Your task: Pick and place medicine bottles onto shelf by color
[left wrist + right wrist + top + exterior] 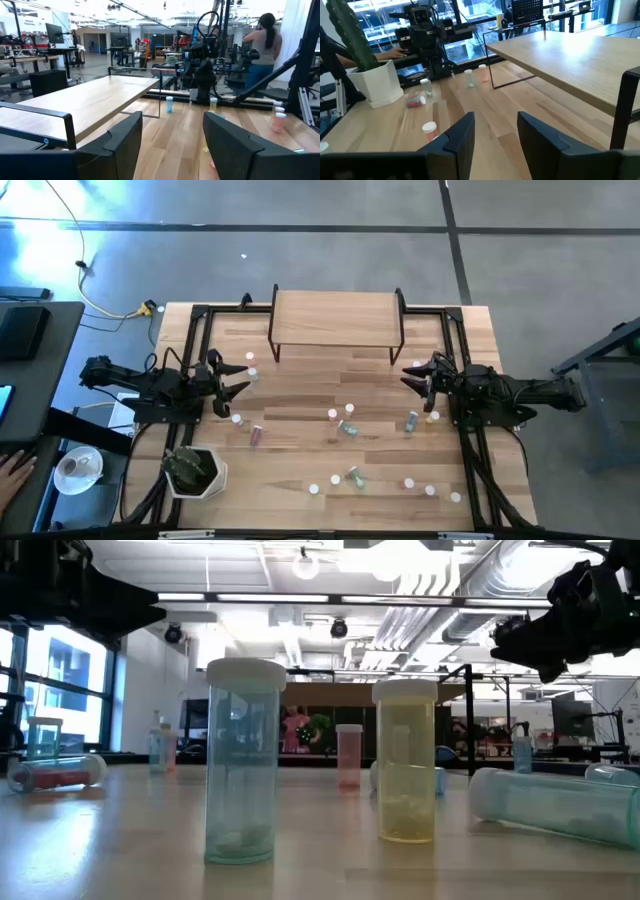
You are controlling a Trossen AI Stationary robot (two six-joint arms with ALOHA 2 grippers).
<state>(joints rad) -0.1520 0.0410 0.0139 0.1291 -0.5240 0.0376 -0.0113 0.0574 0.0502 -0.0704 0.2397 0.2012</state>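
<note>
I see both grippers, left (pixel 238 379) and right (pixel 412 374), empty with fingers apart; bottles (pixel 345 427) scattered on the counter (pixel 300 380) between them; shelf (pixel 335 316) bare.

Right wrist feed, as I see it. My right gripper (pixel 495 131): two dark fingers (pixel 457 137) at the bottom centre, parted, nothing between them. Shelf (pixel 570 52): light-wood board on black legs, filling the upper right. Medicine bottles (pixel 469 78) on the tabletop (pixel 485 107): one clear-green and one pink standing upper centre, another further left, a red one lying on its side, one orange at lower left. White planter (pixel 376 82) with cactus, upper left. Left arm (pixel 427 37) beyond, top centre.
</note>
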